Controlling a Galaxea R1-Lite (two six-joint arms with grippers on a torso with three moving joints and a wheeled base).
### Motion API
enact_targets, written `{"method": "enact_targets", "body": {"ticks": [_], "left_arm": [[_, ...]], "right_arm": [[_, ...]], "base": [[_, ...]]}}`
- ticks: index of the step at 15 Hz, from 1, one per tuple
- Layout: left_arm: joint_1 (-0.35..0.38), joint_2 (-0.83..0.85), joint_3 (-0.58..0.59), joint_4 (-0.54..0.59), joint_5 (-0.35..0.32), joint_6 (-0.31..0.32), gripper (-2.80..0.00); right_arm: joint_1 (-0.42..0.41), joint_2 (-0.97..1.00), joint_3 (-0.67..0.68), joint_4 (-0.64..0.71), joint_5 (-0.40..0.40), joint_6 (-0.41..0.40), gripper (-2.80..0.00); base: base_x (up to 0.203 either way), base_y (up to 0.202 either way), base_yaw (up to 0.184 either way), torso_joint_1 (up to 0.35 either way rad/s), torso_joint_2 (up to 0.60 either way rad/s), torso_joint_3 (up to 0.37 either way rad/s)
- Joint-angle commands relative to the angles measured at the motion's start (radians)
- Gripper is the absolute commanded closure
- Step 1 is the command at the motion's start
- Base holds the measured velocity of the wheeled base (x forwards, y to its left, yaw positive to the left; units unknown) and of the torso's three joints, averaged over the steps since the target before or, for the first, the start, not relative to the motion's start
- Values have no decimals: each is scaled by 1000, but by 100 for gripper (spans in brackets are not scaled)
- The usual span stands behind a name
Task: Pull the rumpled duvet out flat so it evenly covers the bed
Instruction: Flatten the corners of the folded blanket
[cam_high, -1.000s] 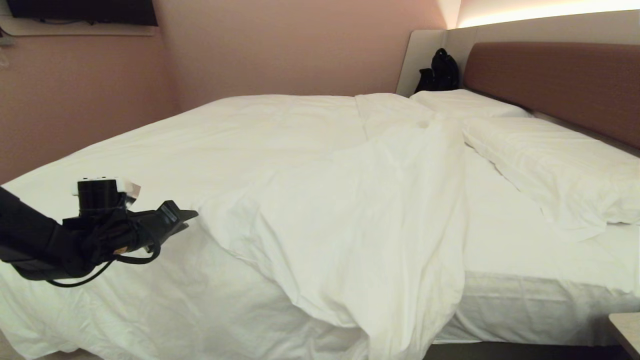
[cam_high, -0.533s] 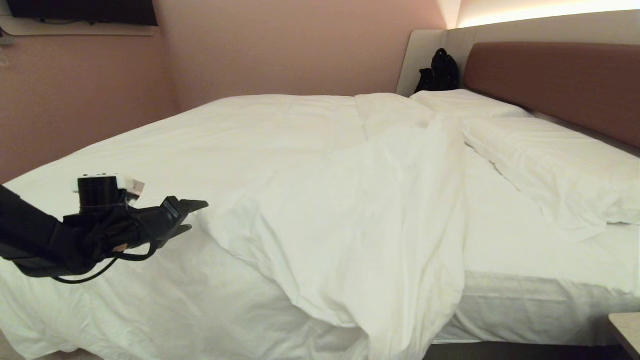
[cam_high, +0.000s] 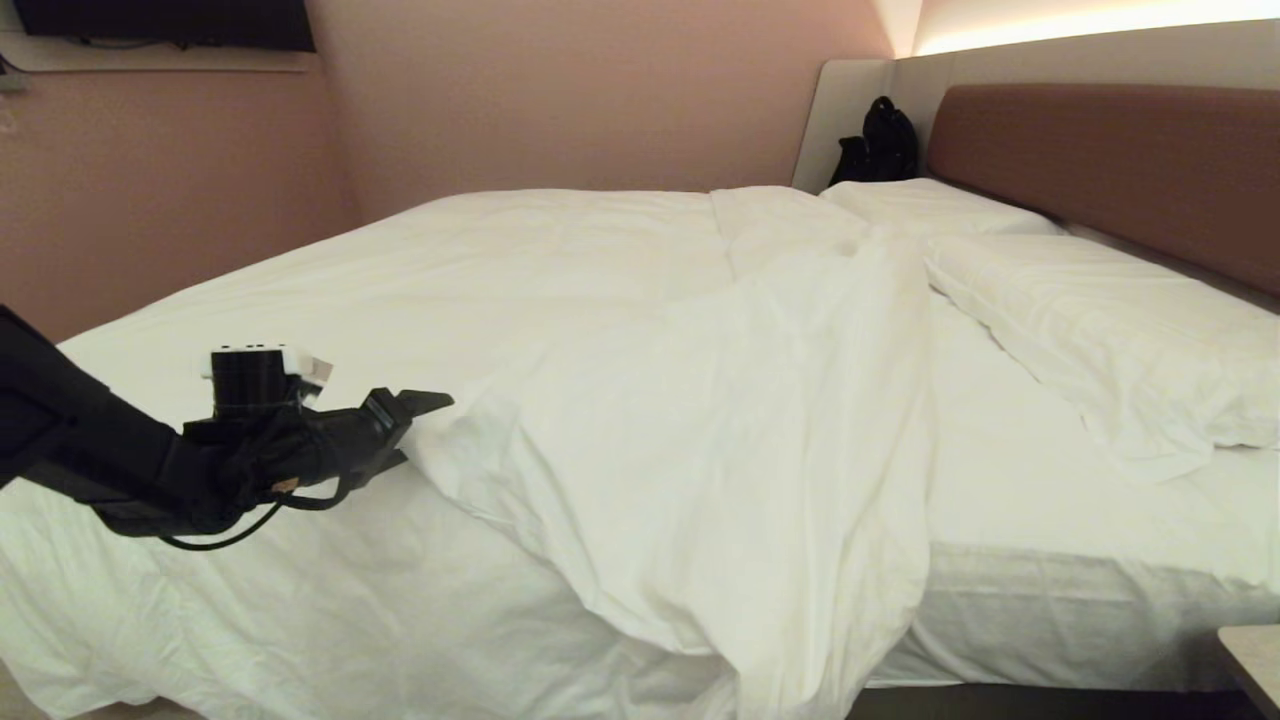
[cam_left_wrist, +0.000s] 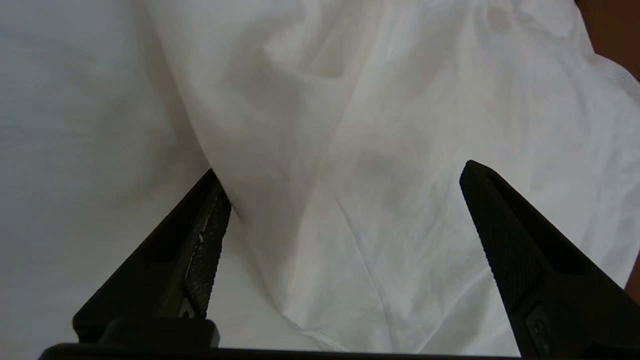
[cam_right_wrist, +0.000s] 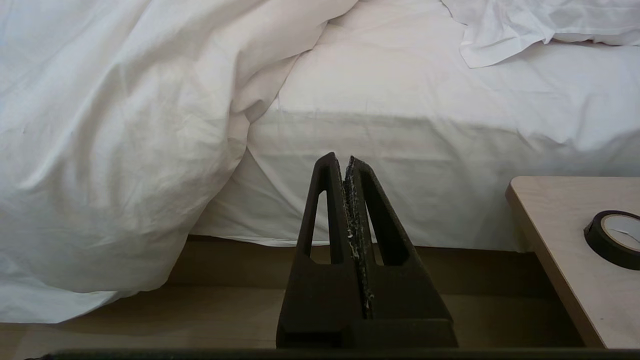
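reaching with left gripper (cam_high: 425, 425) spread open at folded duvet (cam_high: 690, 420) edge; next, close on fold, drag flat over bed (cam_high: 1050, 590); right gripper (cam_right_wrist: 348, 165) parked shut.

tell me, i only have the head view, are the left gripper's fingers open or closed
observer: Open. In its wrist view the left gripper stands spread wide, with a duvet fold between the fingers.
operator: where's the right gripper
observer: The right gripper is shut and empty, low beside the bed.
operator: anything near it
observer: A roll of black tape lies on a wooden side table.
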Motion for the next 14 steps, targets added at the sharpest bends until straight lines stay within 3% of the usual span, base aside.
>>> {"method": "enact_targets", "body": {"ticks": [1, 9, 14], "left_arm": [[-4, 29, -9, -5, 1, -3, -280], [-55, 75, -83, -3, 5, -20, -280], [-81, 110, -140, 8, 40, -32, -280]], "right_arm": [[0, 1, 0, -1, 0, 0, 0], [0, 1, 0, -1, 0, 0, 0], [0, 1, 0, -1, 0, 0, 0]], "base": [[0, 0, 0, 0, 0, 0], [0, 0, 0, 0, 0, 0], [0, 0, 0, 0, 0, 0]]}}
